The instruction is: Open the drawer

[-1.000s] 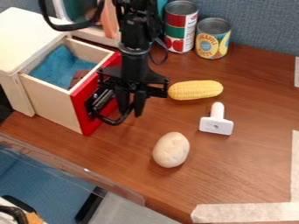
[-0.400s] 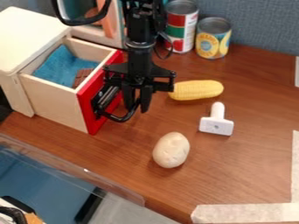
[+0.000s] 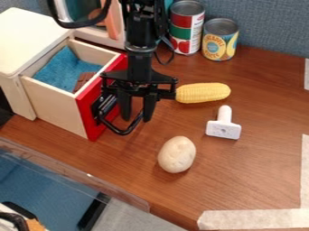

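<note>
Fingers (image 3: 148,107) parted, a black gripper (image 3: 137,118) hangs just beside the red front (image 3: 88,113) of a wooden drawer (image 3: 54,106), pulled open at the view's left with blue cloth (image 3: 63,67) inside. Behind stand a can with a red-and-green label (image 3: 186,29) and another with yellow fruit pictured (image 3: 220,43).

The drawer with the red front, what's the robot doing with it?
The robot's gripper is at the black handle, with its fingers apart. Its job is opening the drawer, which already sticks out of its box, so you can see blue cloth inside. The corn lies nearby on the table.
</note>
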`<action>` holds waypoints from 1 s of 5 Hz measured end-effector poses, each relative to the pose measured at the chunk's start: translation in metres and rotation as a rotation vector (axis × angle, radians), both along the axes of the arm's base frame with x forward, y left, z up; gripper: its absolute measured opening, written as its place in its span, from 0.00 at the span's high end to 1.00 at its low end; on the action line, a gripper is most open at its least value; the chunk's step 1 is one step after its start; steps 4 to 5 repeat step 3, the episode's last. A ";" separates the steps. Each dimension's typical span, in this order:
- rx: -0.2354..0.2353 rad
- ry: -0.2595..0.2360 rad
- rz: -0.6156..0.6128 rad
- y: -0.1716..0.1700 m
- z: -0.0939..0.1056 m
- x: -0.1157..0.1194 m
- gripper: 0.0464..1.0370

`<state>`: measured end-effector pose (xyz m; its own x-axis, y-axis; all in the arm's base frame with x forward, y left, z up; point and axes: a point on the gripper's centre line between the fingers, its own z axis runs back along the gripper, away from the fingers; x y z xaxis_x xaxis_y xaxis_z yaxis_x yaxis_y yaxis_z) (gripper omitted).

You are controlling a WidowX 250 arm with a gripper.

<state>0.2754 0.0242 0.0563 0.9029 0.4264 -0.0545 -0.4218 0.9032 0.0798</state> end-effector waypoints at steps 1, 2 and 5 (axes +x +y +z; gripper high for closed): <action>0.026 -0.050 -0.015 0.000 0.019 -0.006 0.15; 0.051 -0.128 -0.024 0.002 0.049 -0.017 0.03; 0.051 -0.190 -0.034 0.007 0.077 -0.029 0.03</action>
